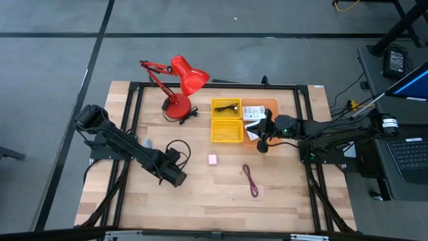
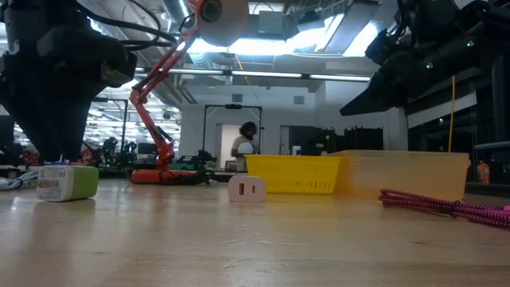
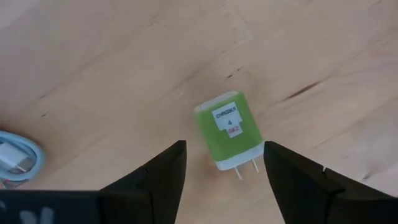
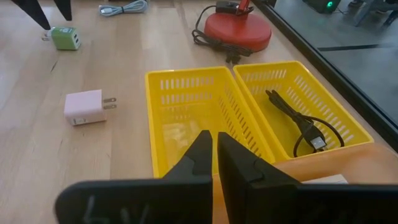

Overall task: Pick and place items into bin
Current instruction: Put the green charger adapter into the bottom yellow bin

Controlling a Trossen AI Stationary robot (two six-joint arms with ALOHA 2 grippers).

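Green plug (image 3: 227, 137) sits between the left gripper's (image 3: 225, 163) spread fingers: a pick is being lined up.

Left gripper hovers released over the green plug, prongs toward the wrist; the next move, I judge, calls for a straight descent and a close across its sides, then a carry toward 2 o'clock to the yellow bin (image 1: 227, 130). Pink plug (image 1: 212, 159) lies mid-table; maroon cord (image 1: 251, 180) lies at its 4 o'clock. Right gripper (image 4: 215, 144) waits clenched and empty at the bin's 3 o'clock. Only the left wrist view shows the plug's label and a blue cable (image 3: 18, 157) beside it; the right wrist view shows a black cord (image 4: 300, 124) already in the far bin (image 4: 298, 99), with the lamp (image 1: 179, 84) beyond.
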